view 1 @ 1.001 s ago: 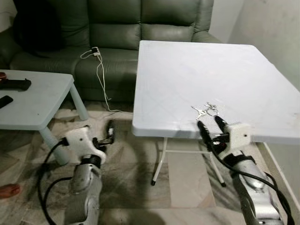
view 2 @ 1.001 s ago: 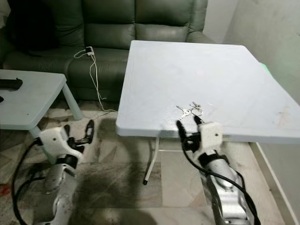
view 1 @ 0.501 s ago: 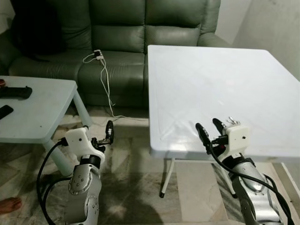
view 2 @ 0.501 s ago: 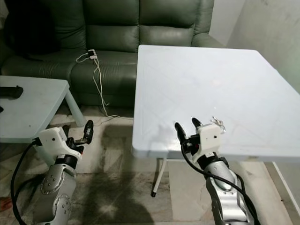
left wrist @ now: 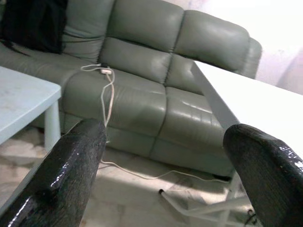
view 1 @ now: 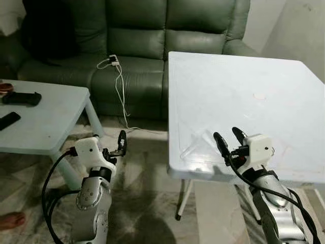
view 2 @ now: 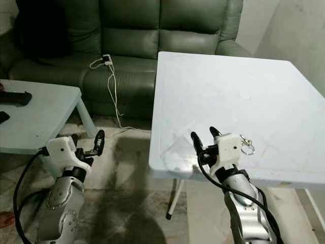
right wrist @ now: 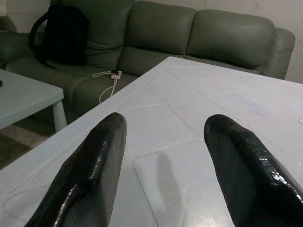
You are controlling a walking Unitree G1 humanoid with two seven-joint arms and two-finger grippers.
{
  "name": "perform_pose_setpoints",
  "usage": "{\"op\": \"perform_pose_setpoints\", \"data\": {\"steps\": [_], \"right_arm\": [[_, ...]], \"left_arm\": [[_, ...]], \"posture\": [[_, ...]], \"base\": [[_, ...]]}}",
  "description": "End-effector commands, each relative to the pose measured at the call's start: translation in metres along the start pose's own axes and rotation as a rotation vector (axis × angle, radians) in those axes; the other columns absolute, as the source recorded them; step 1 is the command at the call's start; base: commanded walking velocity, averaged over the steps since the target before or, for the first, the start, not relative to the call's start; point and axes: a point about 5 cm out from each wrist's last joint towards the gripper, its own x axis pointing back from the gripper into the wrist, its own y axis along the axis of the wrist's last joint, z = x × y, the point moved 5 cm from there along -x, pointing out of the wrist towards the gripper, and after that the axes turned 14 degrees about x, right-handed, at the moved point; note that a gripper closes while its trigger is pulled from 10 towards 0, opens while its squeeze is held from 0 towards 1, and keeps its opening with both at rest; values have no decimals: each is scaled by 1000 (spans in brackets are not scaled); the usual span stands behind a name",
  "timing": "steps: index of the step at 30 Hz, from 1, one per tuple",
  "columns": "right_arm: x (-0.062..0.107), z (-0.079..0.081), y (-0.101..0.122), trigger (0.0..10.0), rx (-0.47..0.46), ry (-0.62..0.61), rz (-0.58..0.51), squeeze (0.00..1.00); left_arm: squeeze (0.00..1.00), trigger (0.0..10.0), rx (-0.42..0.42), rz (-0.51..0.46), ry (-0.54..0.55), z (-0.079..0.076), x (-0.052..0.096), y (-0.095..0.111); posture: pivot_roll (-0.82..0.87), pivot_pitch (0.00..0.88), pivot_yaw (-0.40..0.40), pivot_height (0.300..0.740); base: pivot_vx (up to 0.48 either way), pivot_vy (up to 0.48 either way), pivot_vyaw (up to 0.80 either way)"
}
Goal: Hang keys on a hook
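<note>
Right gripper [view 2: 205, 140], fingers spread, over table [view 2: 244, 71] edge.

Green sofa [view 1: 152, 30] with white cable [view 1: 119, 86], two pale tables [view 1: 244, 101] alongside.

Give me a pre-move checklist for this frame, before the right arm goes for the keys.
1. Right gripper open: ok.
2. Nothing held between its fingers: ok.
3. Keys on the white table: ok, partly hidden behind the gripper's white housing.
4. Fingers lined up on the keys: not ok, the keys lie beside the wrist, not ahead of the fingertips.
5. Left gripper out of the way: ok, low between the tables, open.
6. Hook located: cannot tell.
</note>
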Motion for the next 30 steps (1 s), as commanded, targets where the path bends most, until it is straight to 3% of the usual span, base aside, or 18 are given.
{"op": "perform_pose_setpoints", "data": {"steps": [1,6,18,30], "right_arm": [[0,-4,0,10000,-4,-7,4,0],[-1,-8,0,10000,5,-11,3,0],[-3,-11,-2,10000,10,-18,24,0],[-4,-12,-3,10000,5,-16,35,0]], "left_arm": [[0,10000,-25,0,-39,-10,-2,2],[0,10000,-50,3,-105,-22,-3,2],[0,10000,-59,12,-133,-29,-5,-1],[0,10000,-47,9,-132,-32,-5,-1]], "posture": [[13,29,-67,721],[10,29,-66,721],[6,35,-68,721],[6,43,-78,721]], "base": [[0,0,0],[0,0,0],[0,0,0],[0,0,-772]]}}
